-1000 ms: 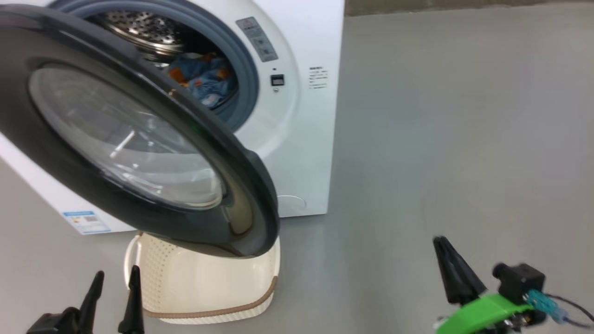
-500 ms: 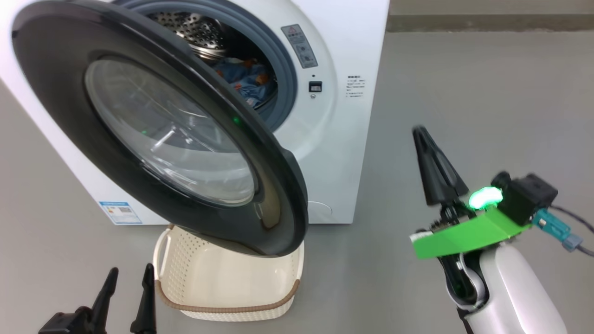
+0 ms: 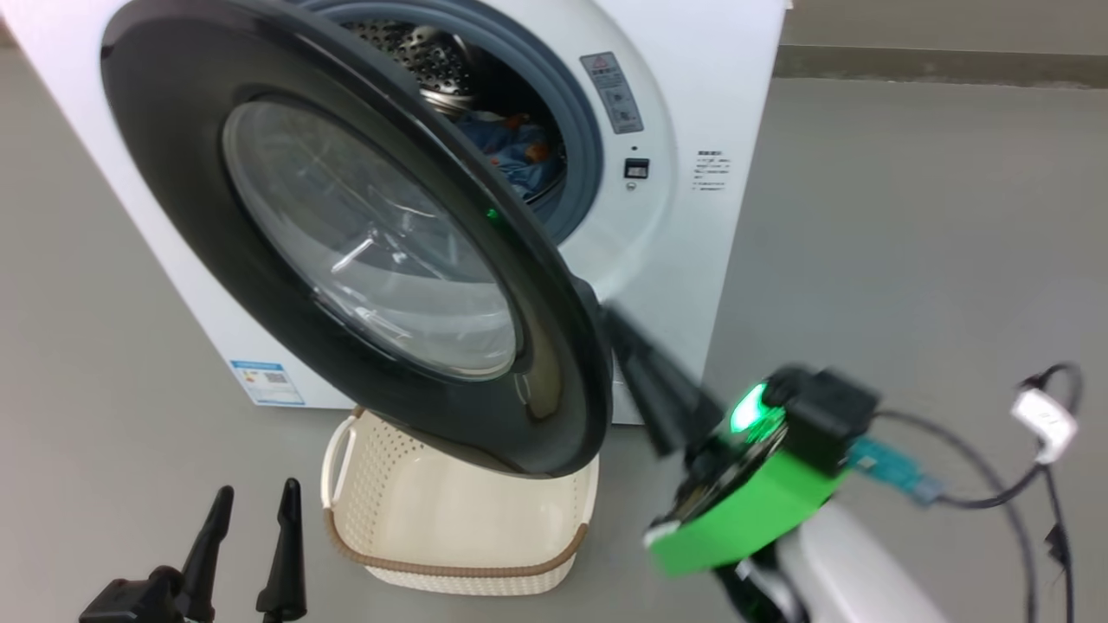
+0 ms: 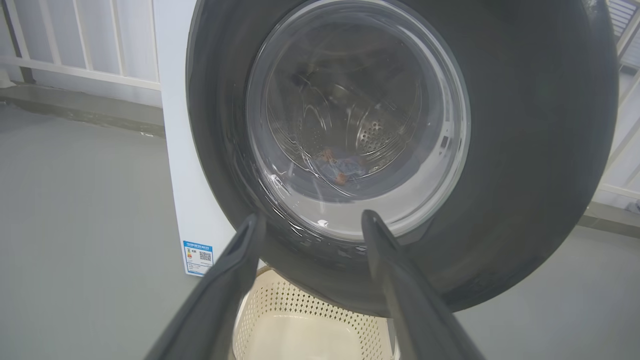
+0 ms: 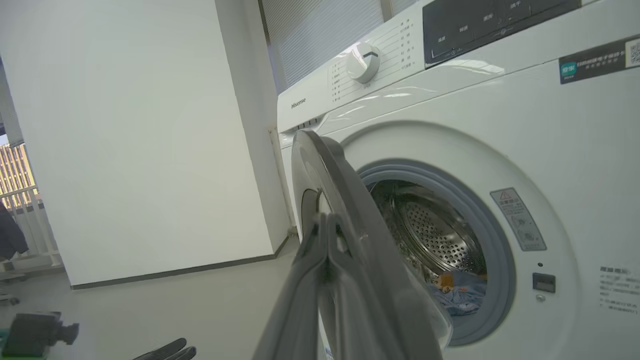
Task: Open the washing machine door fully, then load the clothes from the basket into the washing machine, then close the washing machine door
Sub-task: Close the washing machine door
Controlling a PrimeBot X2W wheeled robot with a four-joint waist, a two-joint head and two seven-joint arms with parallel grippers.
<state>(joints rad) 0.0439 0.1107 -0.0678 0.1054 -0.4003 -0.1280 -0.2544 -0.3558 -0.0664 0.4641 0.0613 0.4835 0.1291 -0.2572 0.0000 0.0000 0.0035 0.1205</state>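
Note:
The washing machine (image 3: 718, 104) stands white and boxy, and its door (image 3: 186, 190), a black rim around bulging glass, is swung out toward me. Blue clothes (image 3: 519, 156) with orange prints lie in the steel drum. Under the door sits the cream basket (image 3: 381, 467); the part of its inside that I can see is bare. My right gripper (image 3: 606, 313) is shut, with its tips at the door's free edge. In the right wrist view the right gripper (image 5: 325, 220) is shut against the door (image 5: 350, 200), with the clothes (image 5: 455, 295) behind it. My left gripper (image 3: 258, 491) stands open beside the basket and holds nothing. The left gripper (image 4: 312, 217) faces the door's glass (image 4: 350, 100).
Grey floor spreads to the right of the machine (image 3: 909, 216) and to its left. A cable with a white tag (image 3: 1043, 415) trails from my right wrist. A white wall (image 5: 150, 125) stands beyond the door's hinge side.
The head camera has shifted, so the machine sits further right in view. My right arm has swung up and left from the open floor to the door's free edge. The left gripper stays open.

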